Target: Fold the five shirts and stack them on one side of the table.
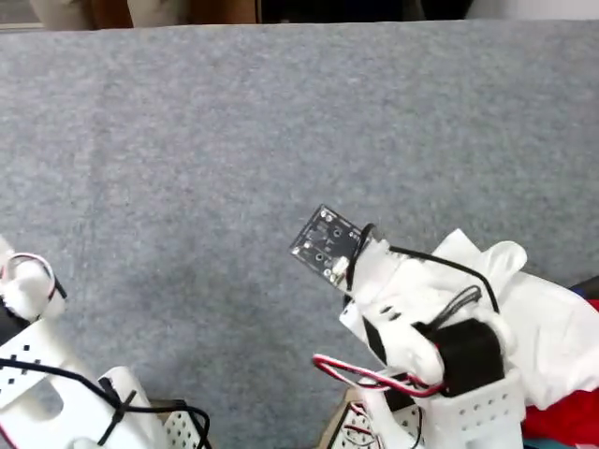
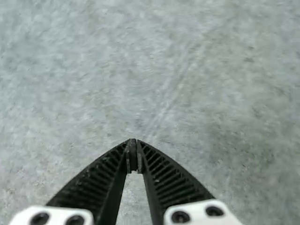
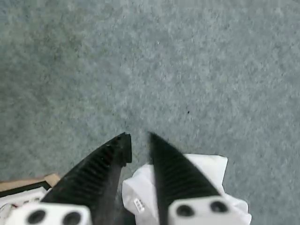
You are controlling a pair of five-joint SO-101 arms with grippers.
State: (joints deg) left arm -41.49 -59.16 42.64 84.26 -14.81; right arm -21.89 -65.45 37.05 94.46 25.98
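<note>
Two reports: my left gripper (image 2: 132,143) pinched closed, well apart from the crumpled white cloth shirt (image 3: 213,166); right gripper (image 3: 138,138) slightly parted above it.

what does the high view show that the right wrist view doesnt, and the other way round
The high view adds the left arm at the table's near left edge, the right arm seen from above, and a red cloth next to the white shirt. The right wrist view adds the right gripper, slightly open, a small tag on the shirt, and a wooden edge. Both share the white shirt and the grey table cover.
</note>
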